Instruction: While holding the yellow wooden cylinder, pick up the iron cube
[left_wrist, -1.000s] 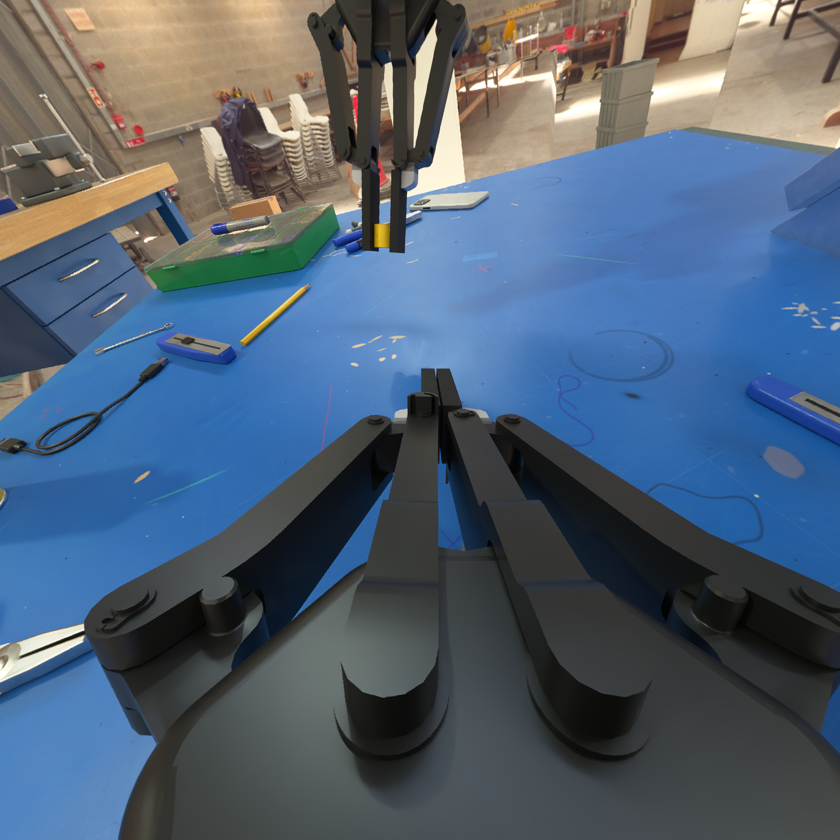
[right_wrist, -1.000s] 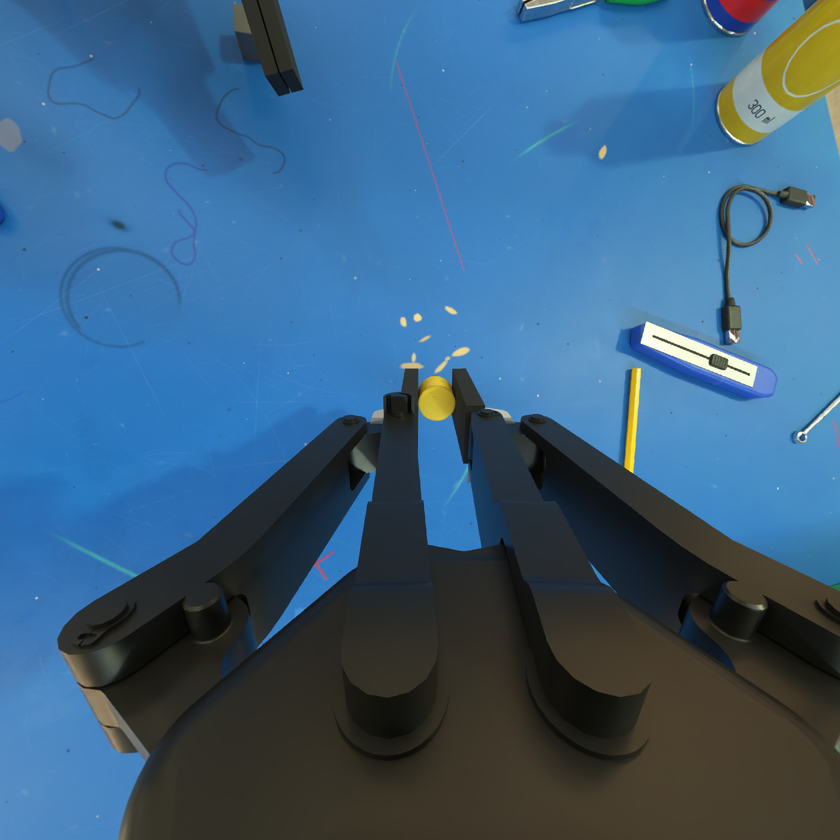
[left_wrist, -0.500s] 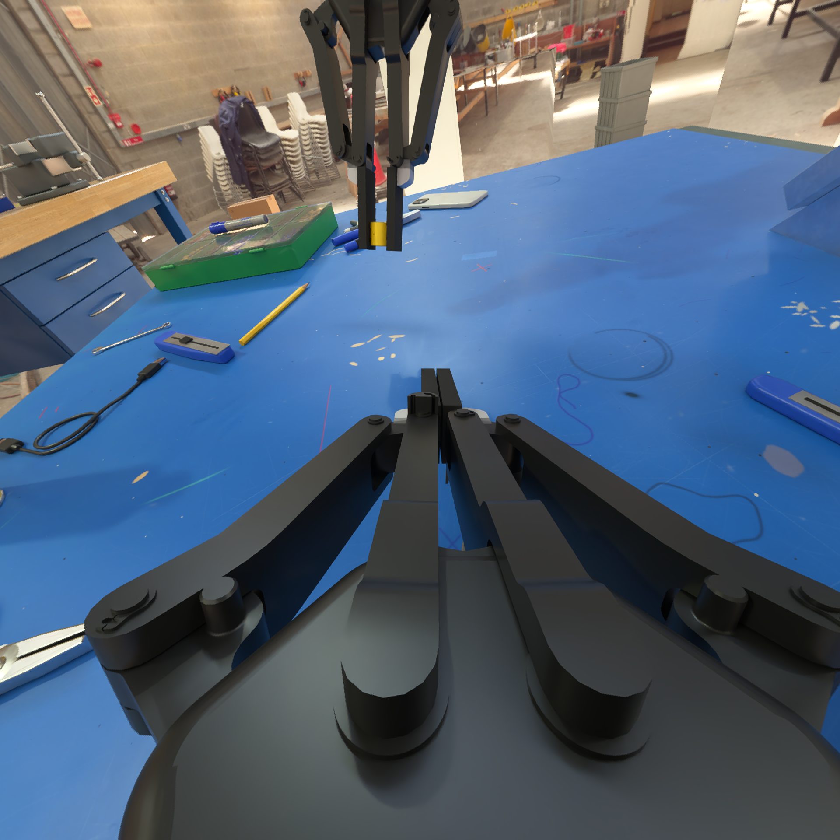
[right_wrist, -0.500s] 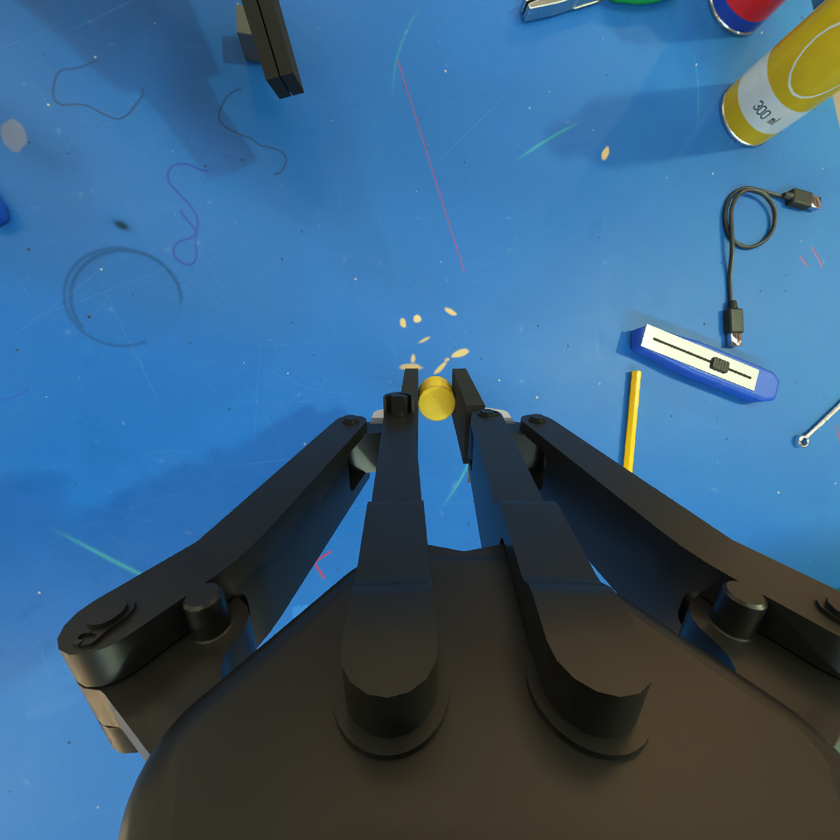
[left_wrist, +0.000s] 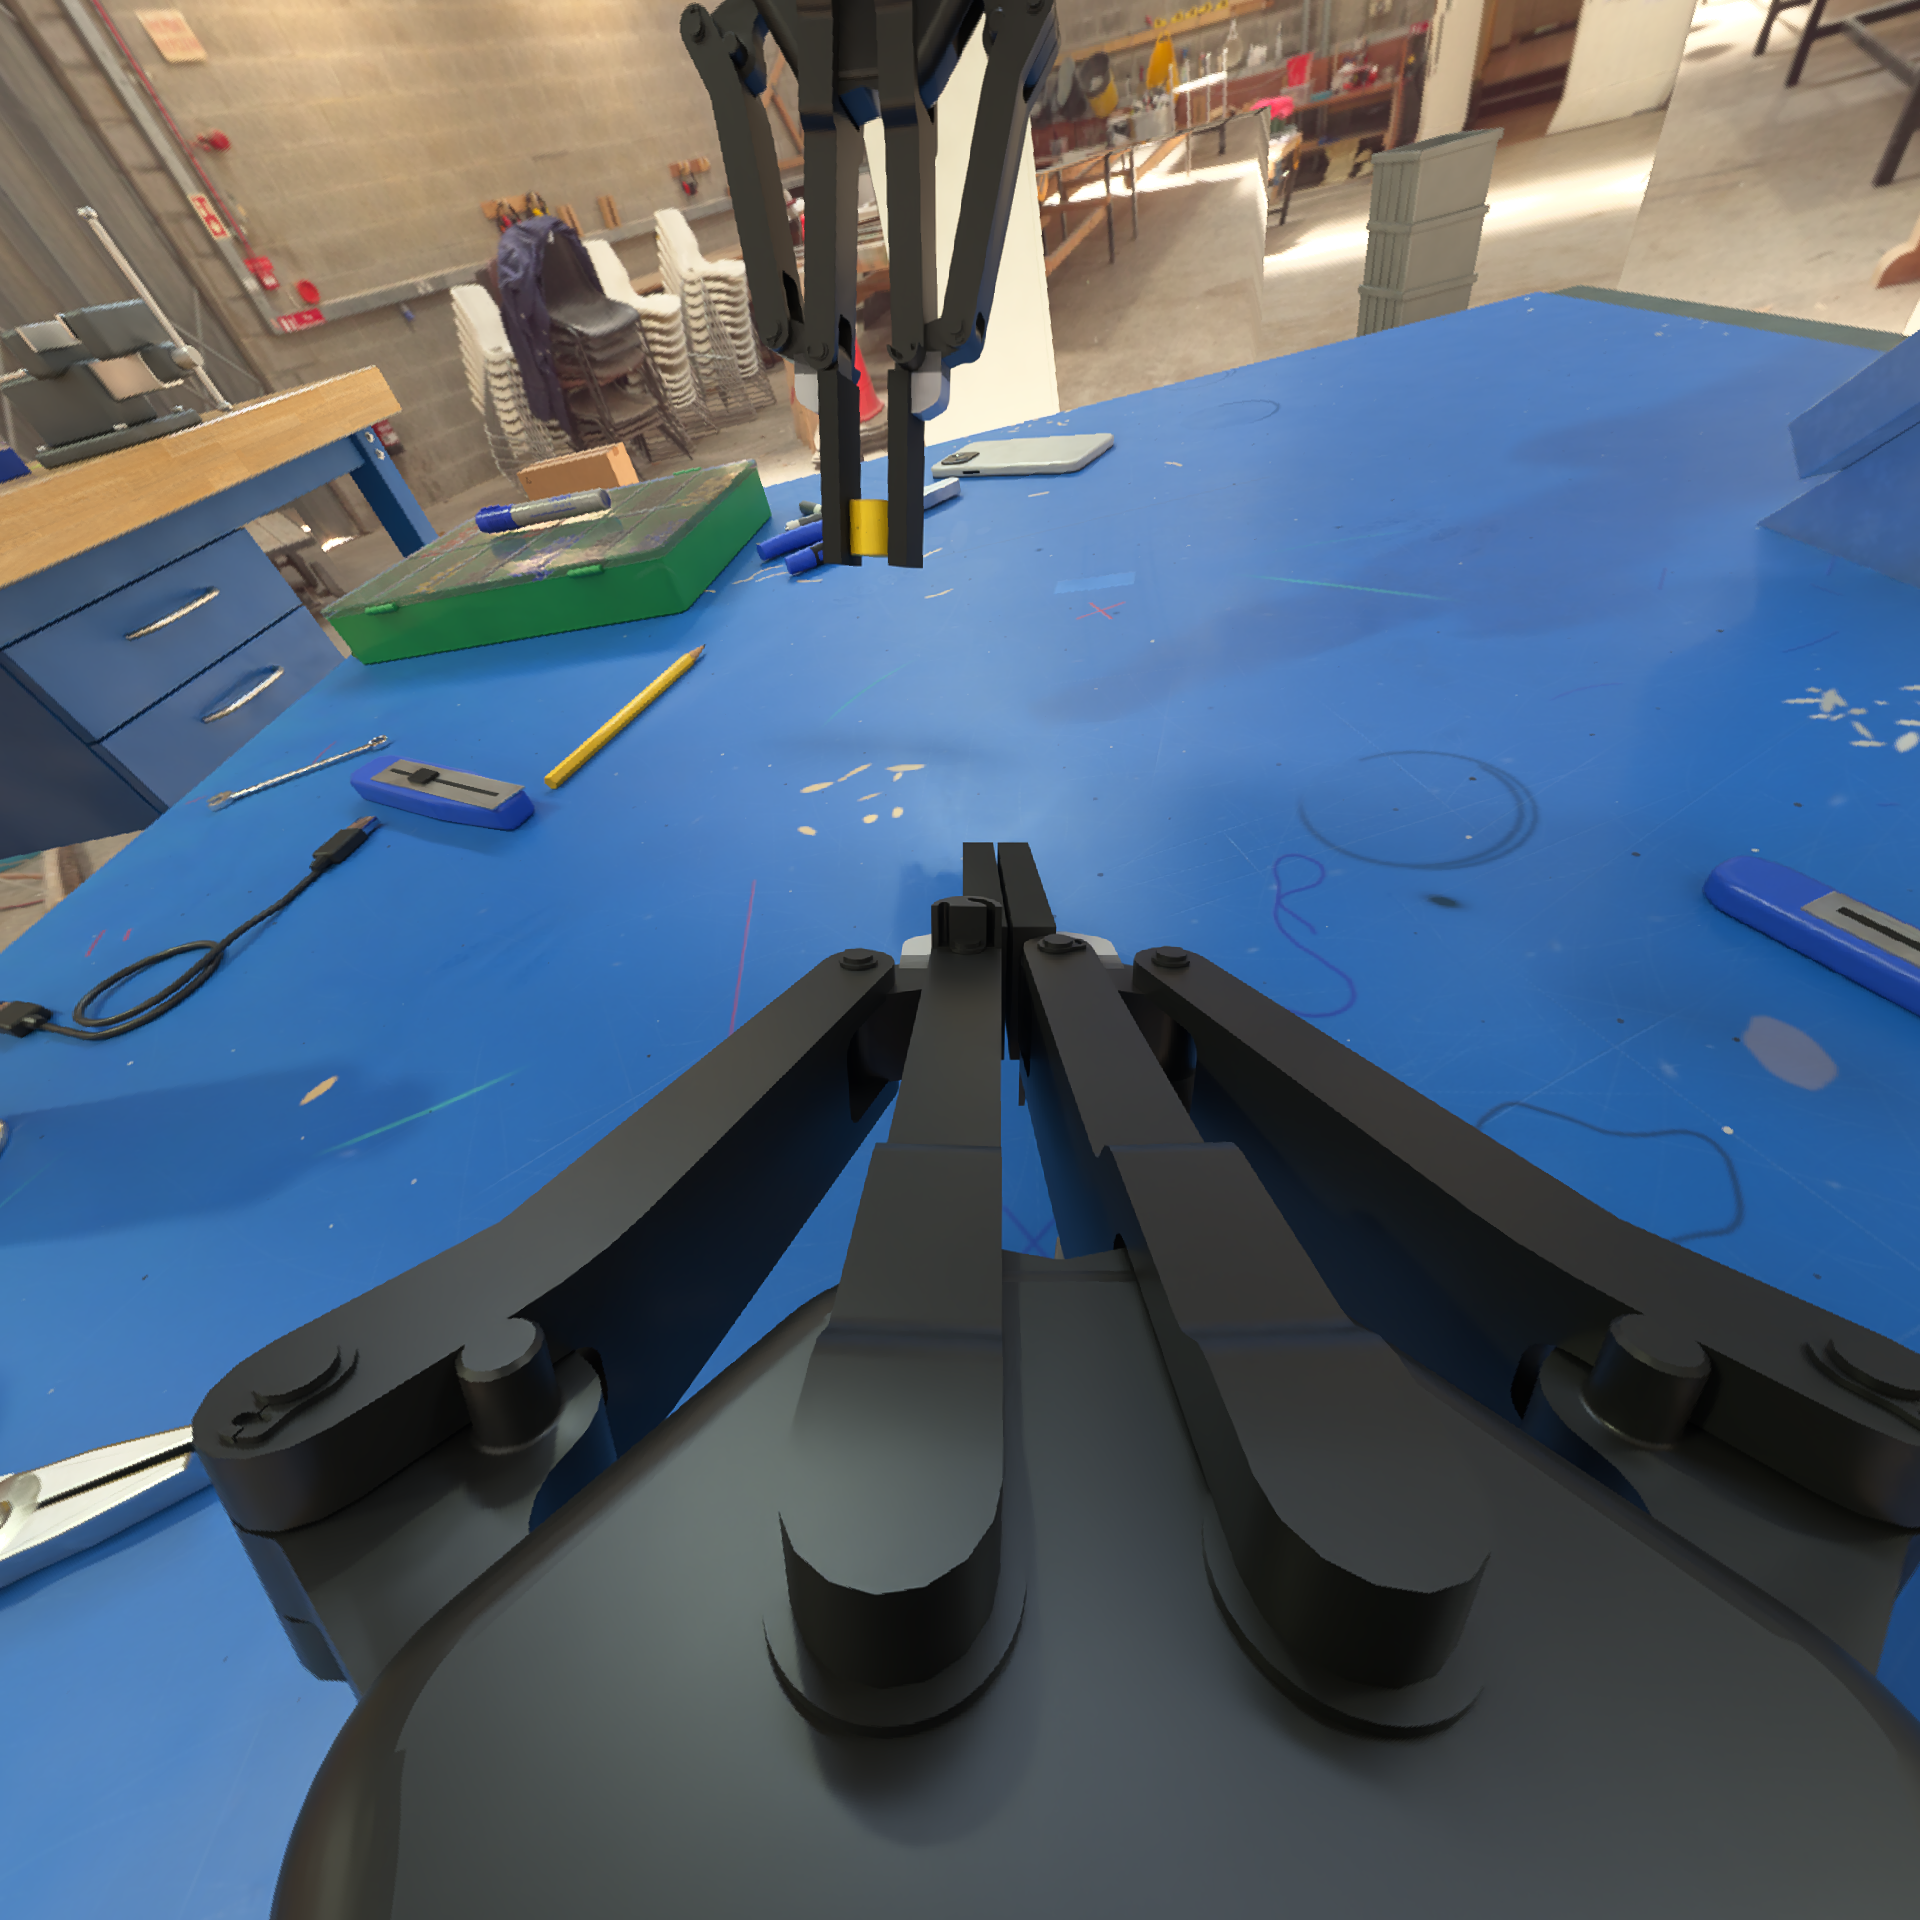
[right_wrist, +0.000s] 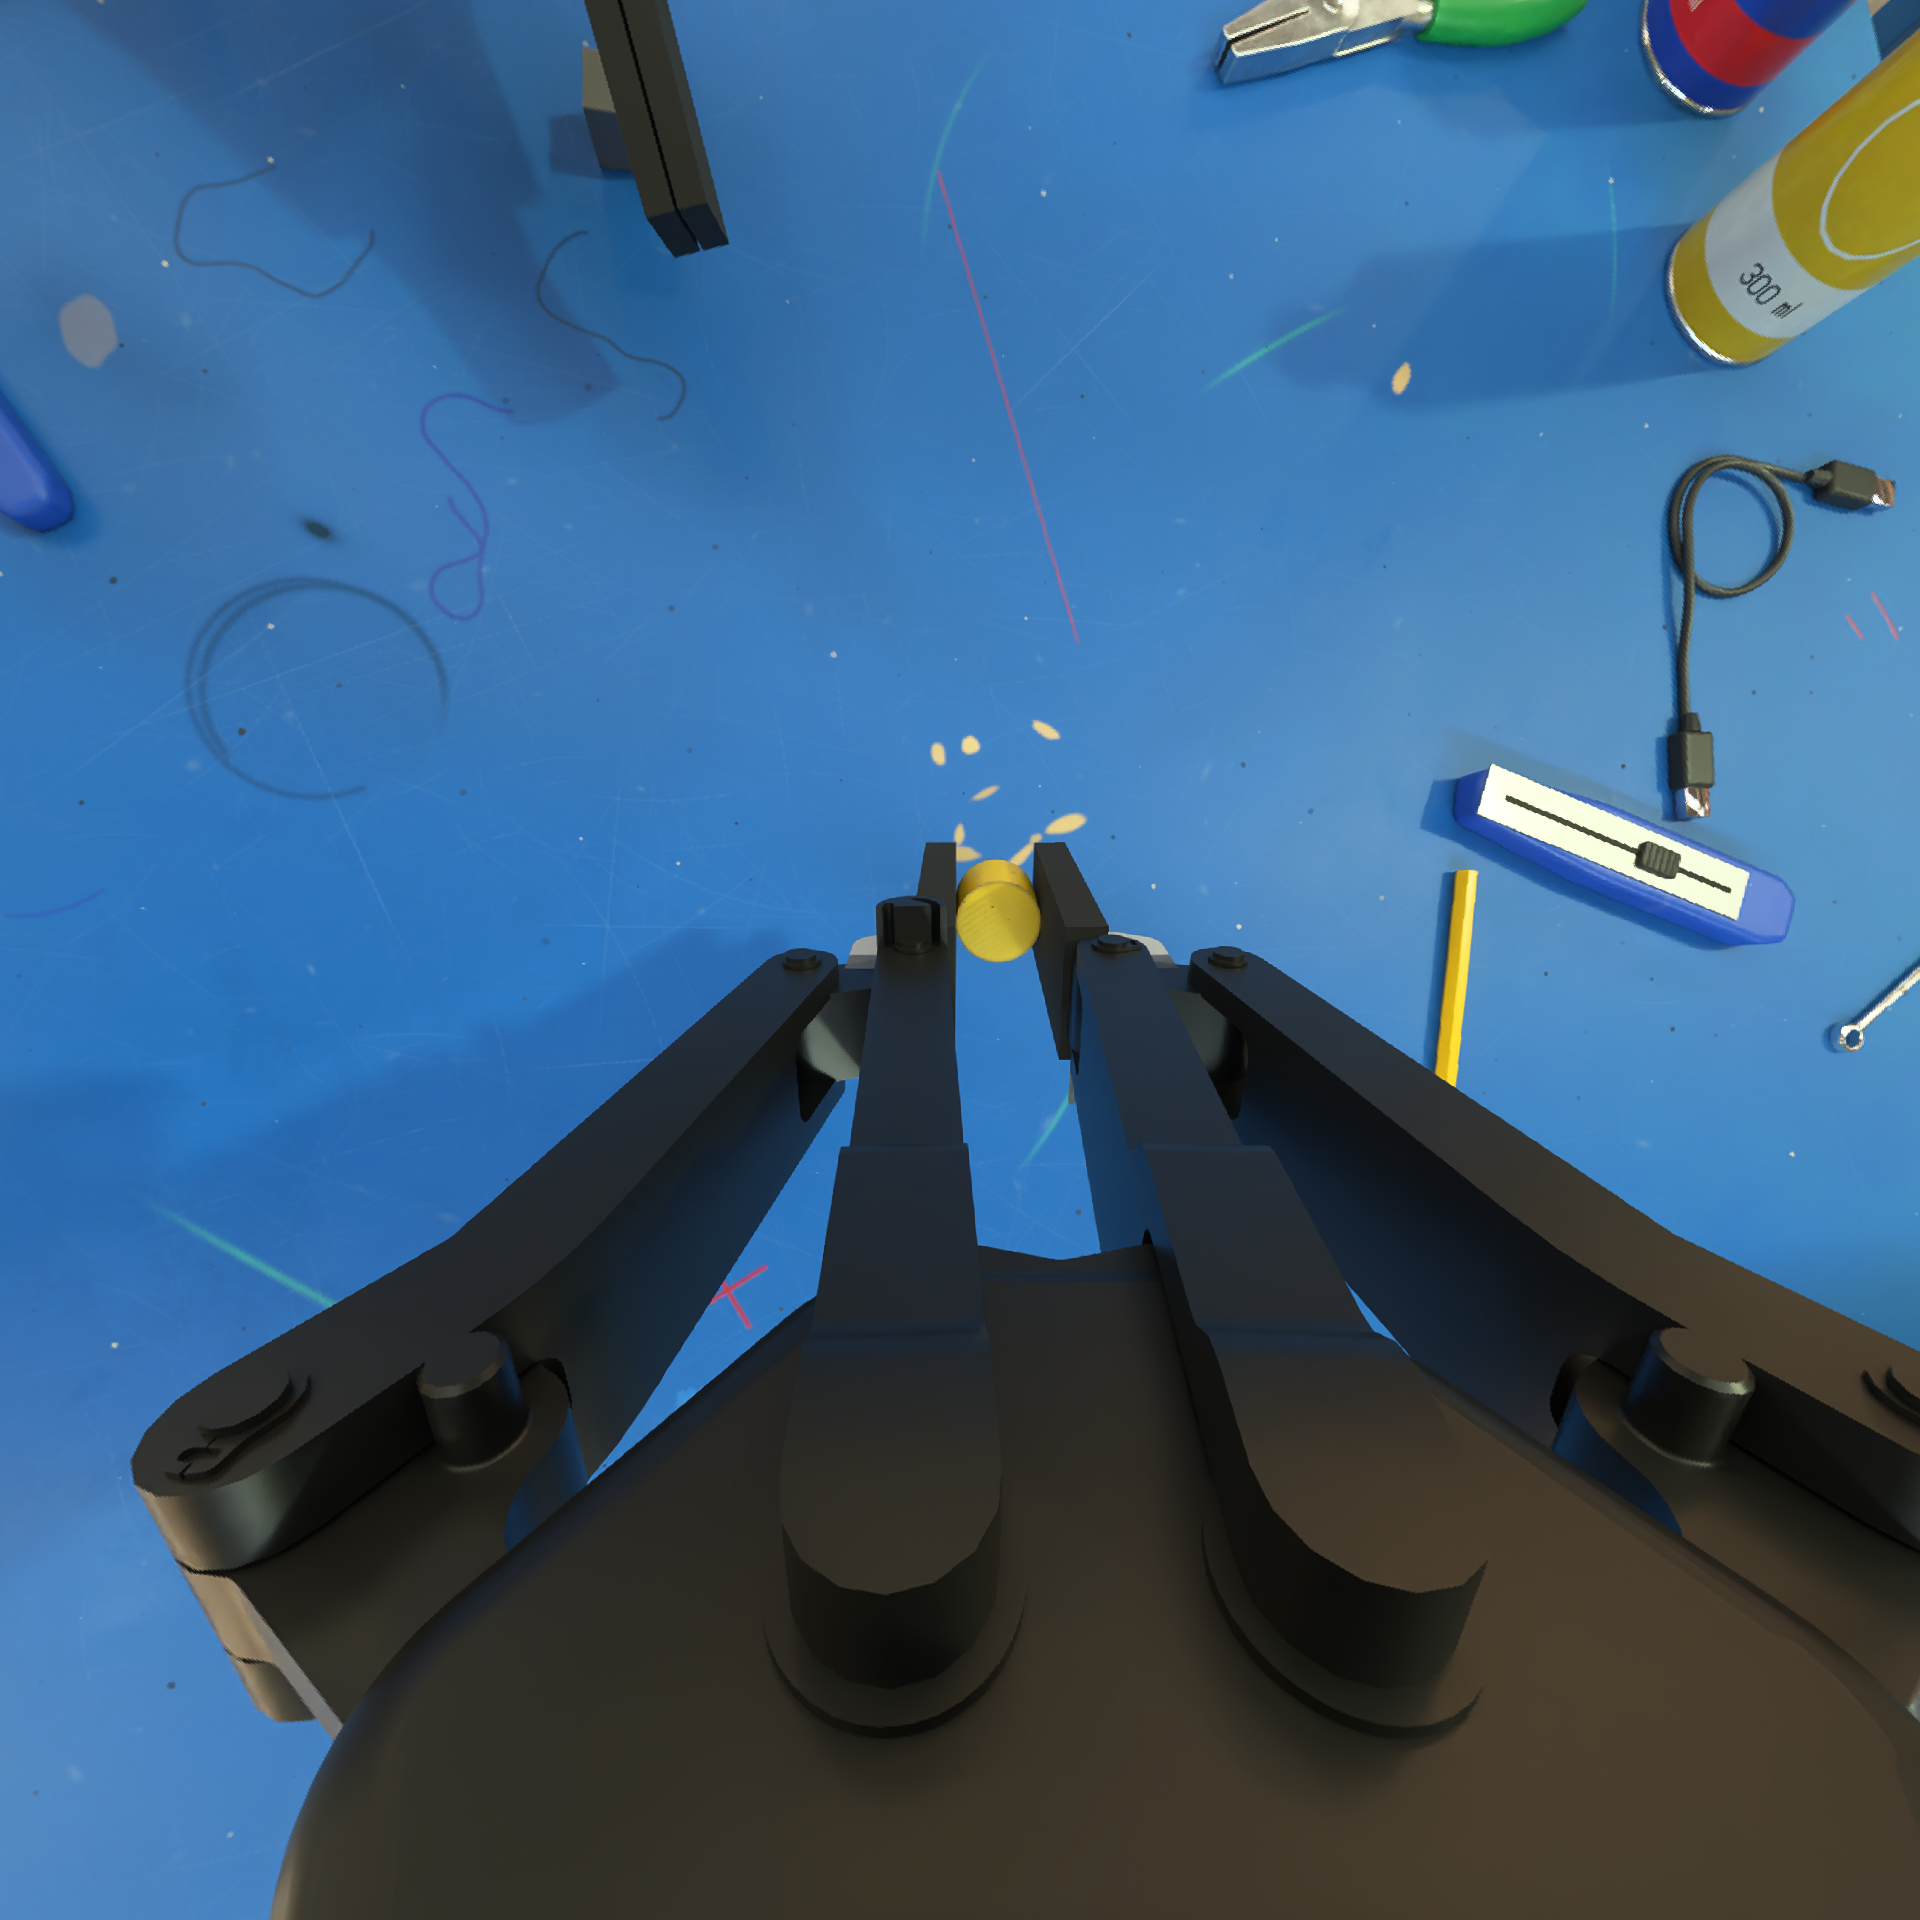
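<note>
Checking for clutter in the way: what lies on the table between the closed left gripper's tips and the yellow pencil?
In the left wrist view, only pale wood chips on bare blue table separate left gripper from yellow pencil.

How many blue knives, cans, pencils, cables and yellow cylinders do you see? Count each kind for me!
Blue knives: 2
Cans: 2
Pencil: 1
Cable: 1
Yellow cylinder: 1
Total: 7
</note>
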